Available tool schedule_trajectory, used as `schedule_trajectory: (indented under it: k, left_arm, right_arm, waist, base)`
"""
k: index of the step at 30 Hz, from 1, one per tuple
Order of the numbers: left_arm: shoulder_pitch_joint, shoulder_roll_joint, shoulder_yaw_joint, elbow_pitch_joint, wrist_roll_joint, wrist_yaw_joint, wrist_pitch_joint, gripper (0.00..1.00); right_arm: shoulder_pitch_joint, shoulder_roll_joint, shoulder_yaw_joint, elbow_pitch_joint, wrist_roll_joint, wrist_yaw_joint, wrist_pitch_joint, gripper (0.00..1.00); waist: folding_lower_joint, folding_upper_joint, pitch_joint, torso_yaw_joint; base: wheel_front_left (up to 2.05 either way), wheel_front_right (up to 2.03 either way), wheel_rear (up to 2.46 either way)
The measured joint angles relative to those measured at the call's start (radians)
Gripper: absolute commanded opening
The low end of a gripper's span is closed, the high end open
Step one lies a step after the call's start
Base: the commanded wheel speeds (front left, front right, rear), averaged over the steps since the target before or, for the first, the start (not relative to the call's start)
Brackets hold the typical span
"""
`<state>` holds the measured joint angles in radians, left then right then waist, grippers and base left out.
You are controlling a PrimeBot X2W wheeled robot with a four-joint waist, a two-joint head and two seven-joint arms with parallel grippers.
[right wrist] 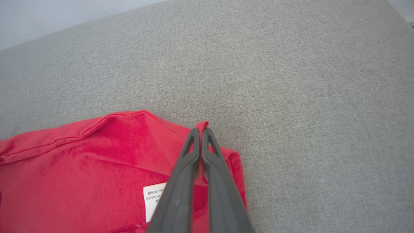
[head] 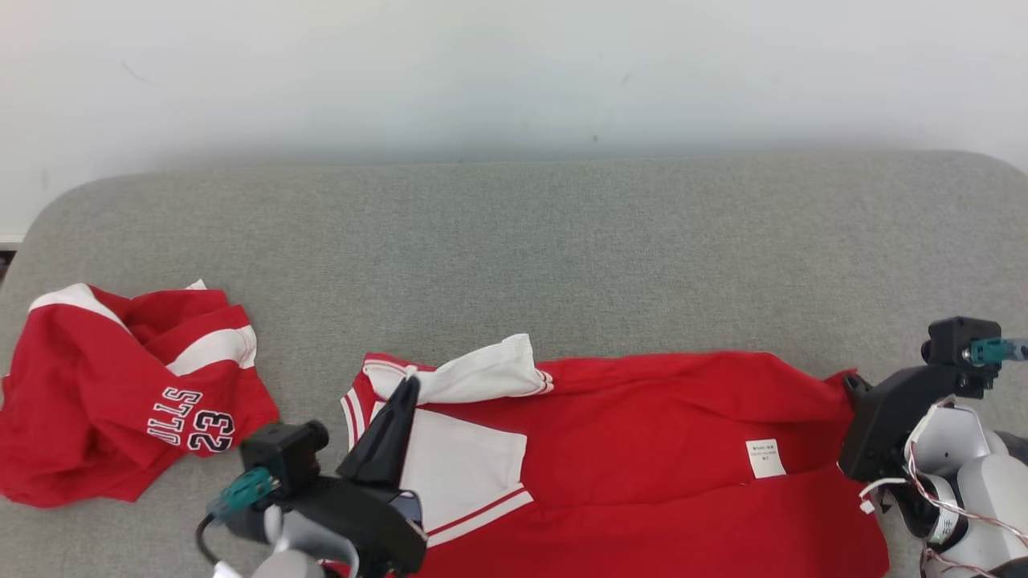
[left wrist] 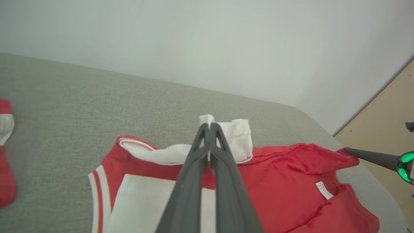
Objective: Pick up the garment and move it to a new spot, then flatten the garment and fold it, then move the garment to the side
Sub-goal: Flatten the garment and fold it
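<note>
Red with white panels and striped trim, the garment (head: pixel 658 433) lies spread across the lower centre of the head view on a grey upholstered surface (head: pixel 562 241), care label (head: pixel 764 457) facing up. The left gripper (left wrist: pixel 208 125) pinches its white edge at lower left, and the right gripper (right wrist: pixel 200 130) clamps a red corner at lower right.

Beyond both tools: bare grey cushion (head: pixel 562 257), open all the way to the wall (head: pixel 514 72), which closes the far side.
Between left tool (head: pixel 411 384) and right tool (head: pixel 850 385): red shirt (head: pixel 658 425) lies low and flat, open room above it.
At left tool's tip: white sleeve (head: pixel 482 373), bunched and raised.
Left of left tool: a strip of bare cushion, then a crumpled red jersey (head: pixel 120 393), a low heap.
Right of right tool: bare cushion.
</note>
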<state>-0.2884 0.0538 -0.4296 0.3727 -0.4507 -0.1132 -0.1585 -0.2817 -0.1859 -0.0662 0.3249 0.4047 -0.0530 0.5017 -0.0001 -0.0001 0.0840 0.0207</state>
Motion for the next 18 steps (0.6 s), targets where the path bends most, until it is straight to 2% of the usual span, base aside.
schedule_trajectory:
  k: [6, 18]
  left_arm:
    - [0.08, 0.043, 0.014, -0.107, -0.003, 0.035, 0.041, 0.0]
    - [0.225, 0.054, -0.001, -0.251, -0.023, 0.096, 0.165, 0.0]
  right_arm:
    - [0.039, -0.034, 0.002, -0.006, -0.012, 0.002, 0.0, 0.0]
    - [0.118, -0.072, 0.02, -0.009, -0.054, 0.009, 0.035, 0.0]
  waist:
    - [0.0, 0.0, -0.022, 0.014]
    - [0.0001, 0.0, -0.064, 0.043]
  base:
    - [0.0, 0.0, 0.0]
    - [0.0, 0.0, 0.0]
